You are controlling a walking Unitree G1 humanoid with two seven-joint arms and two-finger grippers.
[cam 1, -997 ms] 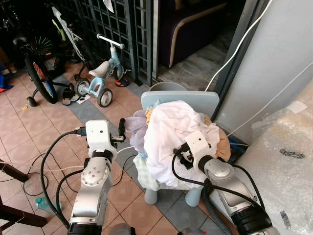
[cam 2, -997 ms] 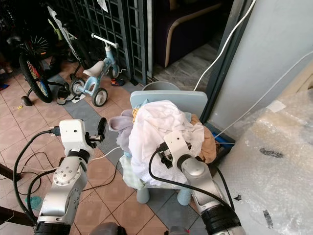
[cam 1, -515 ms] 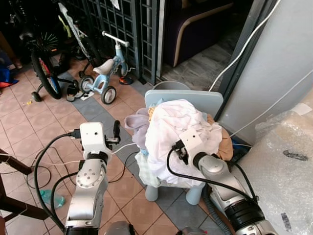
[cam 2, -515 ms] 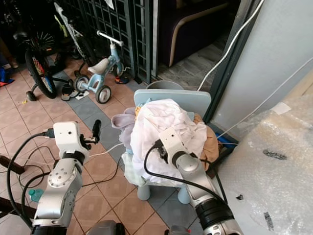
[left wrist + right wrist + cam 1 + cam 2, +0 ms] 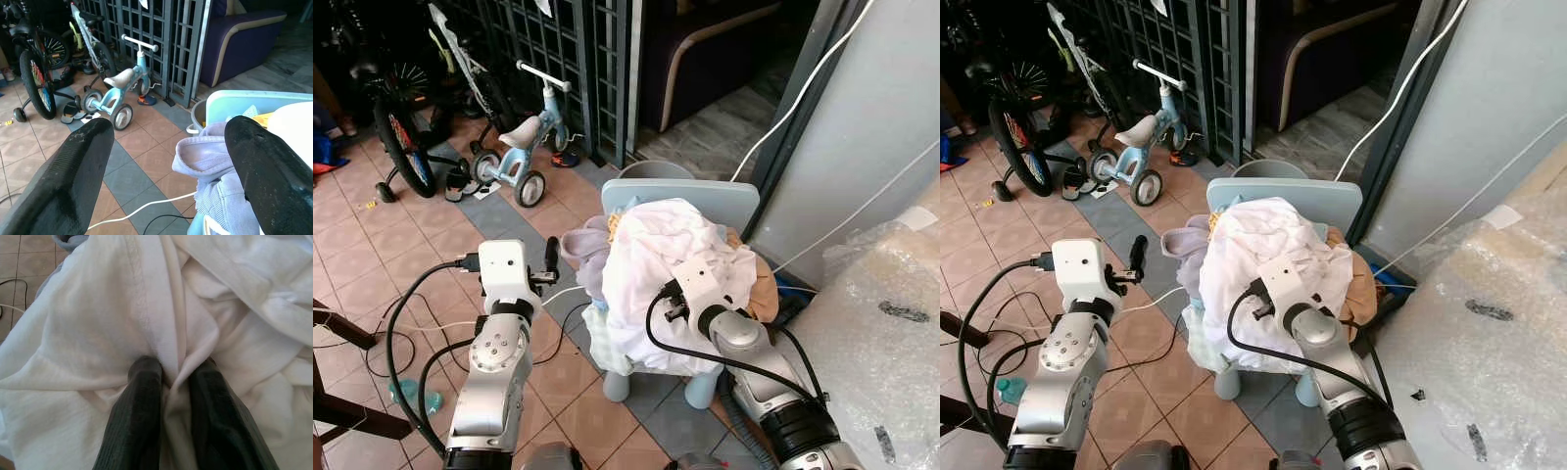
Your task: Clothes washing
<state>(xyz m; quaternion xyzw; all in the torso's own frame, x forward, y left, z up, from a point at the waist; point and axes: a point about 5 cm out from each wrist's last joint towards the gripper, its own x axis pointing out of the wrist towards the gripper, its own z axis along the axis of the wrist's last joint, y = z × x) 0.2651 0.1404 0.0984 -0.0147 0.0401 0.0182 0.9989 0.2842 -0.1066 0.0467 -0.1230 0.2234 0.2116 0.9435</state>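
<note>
White cloth sits heaped on the blue chair at frame centre, over a lilac garment and something tan. Your right gripper is pinching a fold of the cloth, fingers nearly together. Left gripper hangs spread wide beside the pile, holding nothing. Risks: the pinch looks shallow, so the fold may slip on lifting. Pull hard and the whole heap could slide onto the tiles, or the light chair could tip.

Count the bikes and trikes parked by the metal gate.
3: a large bicycle with training wheels at far left, a second bicycle behind it, and a light-blue child's balance trike beside it near the gate. More may be hidden in the dark behind.
</note>
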